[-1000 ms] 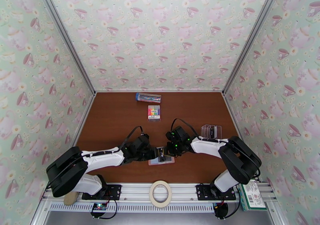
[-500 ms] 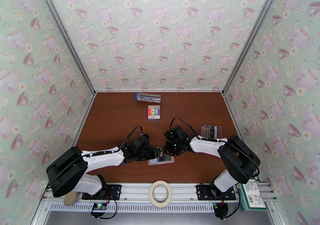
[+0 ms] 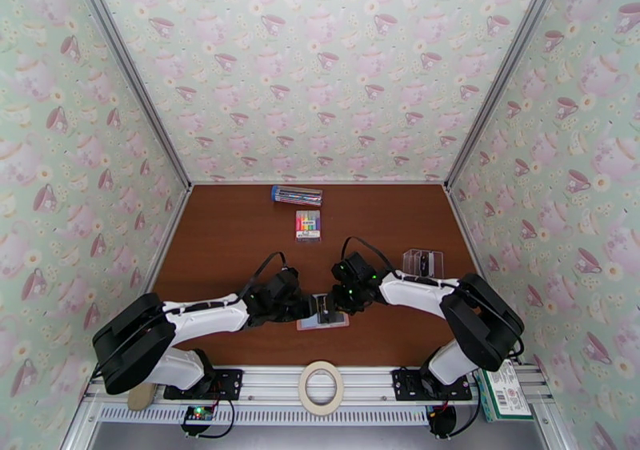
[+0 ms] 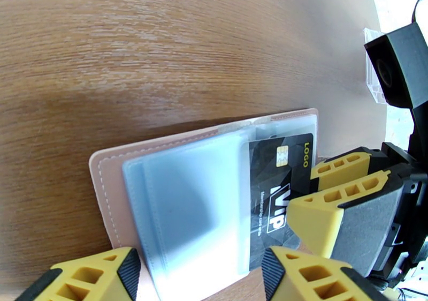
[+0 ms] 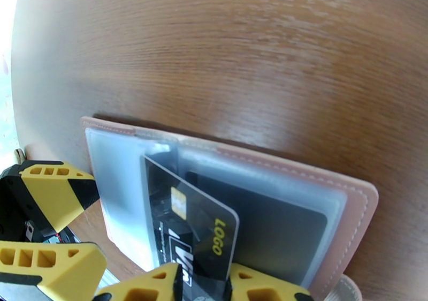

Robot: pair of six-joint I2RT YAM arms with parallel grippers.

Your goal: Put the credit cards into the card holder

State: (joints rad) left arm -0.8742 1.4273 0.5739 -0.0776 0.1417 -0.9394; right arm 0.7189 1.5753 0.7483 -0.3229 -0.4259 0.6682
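The dusty-pink card holder [image 3: 330, 323] lies open on the brown table, grey-blue pockets [image 4: 187, 200] facing up. A black credit card [image 5: 198, 227] marked VIP and LOGO is tilted with one end slid into a pocket. My right gripper [image 5: 200, 285] is shut on the card's other end, and its yellow fingers [image 4: 342, 211] show in the left wrist view. Another dark card [image 5: 278, 232] sits inside the neighbouring pocket. My left gripper [image 4: 198, 280] is open, its fingers [image 4: 85, 275] spread along the holder's near edge. In the top view both grippers [image 3: 318, 309] [image 3: 338, 305] meet over the holder.
A clear stand [image 3: 422, 263] holding pale pieces with dark bands is at the right. The rainbow marker pack [image 3: 308, 224] and a blue-ended clear pen box [image 3: 297, 195] lie farther back. A tape roll [image 3: 321, 387] rests on the front rail.
My right gripper has shifted slightly away from the left gripper with the black card. The left arm and the holder stay put.
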